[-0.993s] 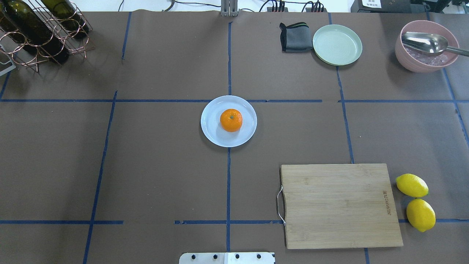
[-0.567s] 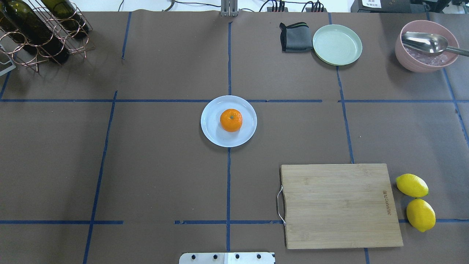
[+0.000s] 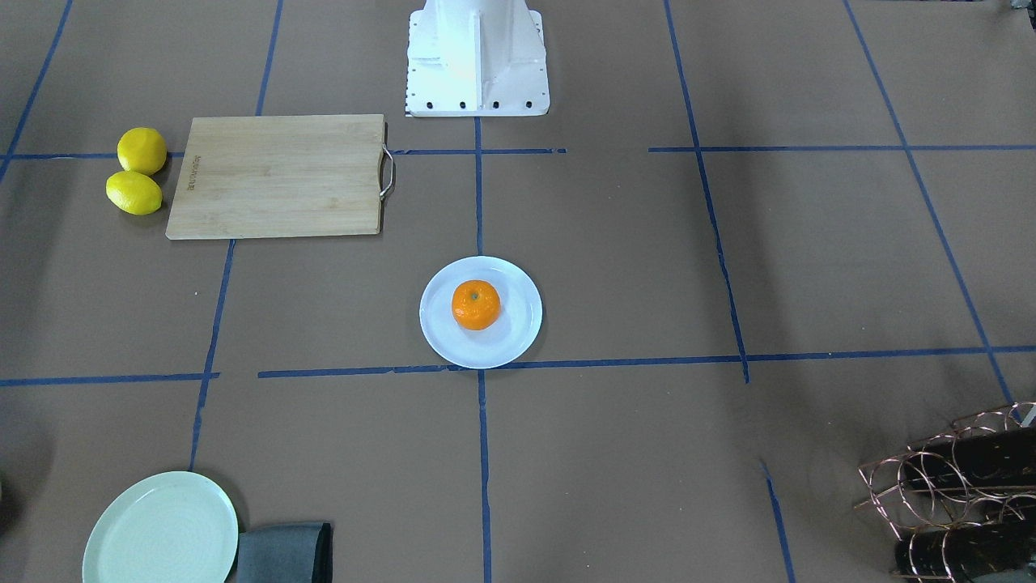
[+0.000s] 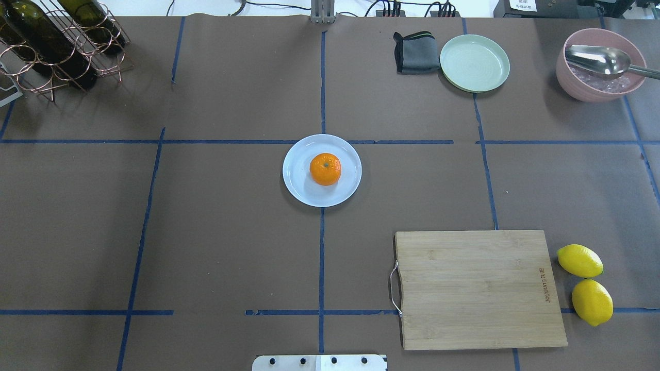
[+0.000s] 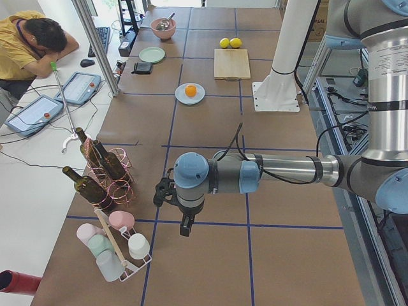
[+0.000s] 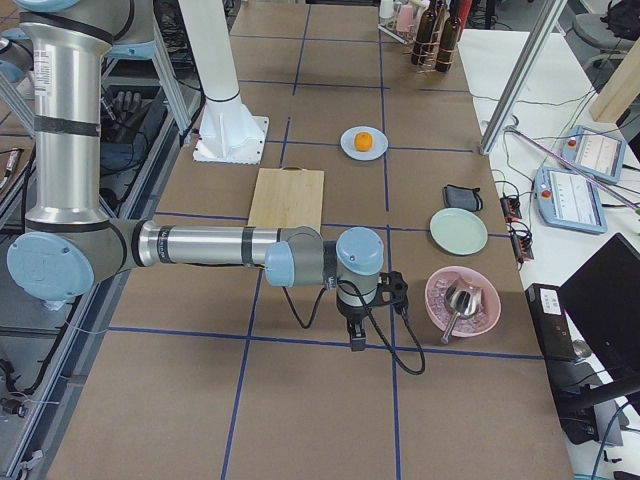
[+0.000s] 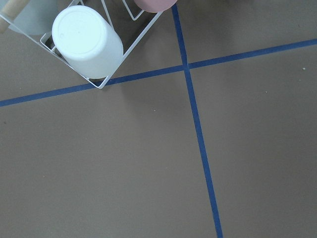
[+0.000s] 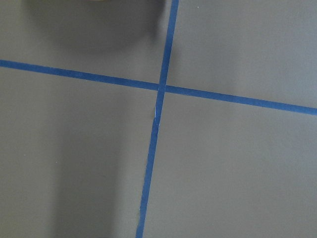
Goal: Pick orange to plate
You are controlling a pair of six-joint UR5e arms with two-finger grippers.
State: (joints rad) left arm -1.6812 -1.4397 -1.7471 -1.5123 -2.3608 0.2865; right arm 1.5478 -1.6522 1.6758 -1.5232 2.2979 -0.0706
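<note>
The orange point(image 4: 325, 169) rests on the pale bluish-white plate point(image 4: 296, 180) at the table's centre, also seen in the front-facing view as orange point(image 3: 476, 304) on plate point(image 3: 518, 340). No gripper is near it. The left gripper point(image 5: 162, 192) hangs over the table's far left end, beside the bottle rack. My right gripper point(image 6: 397, 293) hovers at the far right end, next to the pink bowl. Both show only in the side views, so I cannot tell whether they are open or shut. The wrist views show brown paper, blue tape and part of the cup rack, no fingers.
A wooden cutting board point(image 4: 479, 288) lies front right with two lemons point(image 4: 585, 283) beside it. Back right stand a mint-green plate point(image 4: 474, 63), a grey cloth point(image 4: 415, 52) and a pink bowl point(image 4: 582, 85) with a spoon. A wine-bottle rack point(image 4: 56, 46) sits back left; a cup rack point(image 7: 99, 54) lies under the left wrist.
</note>
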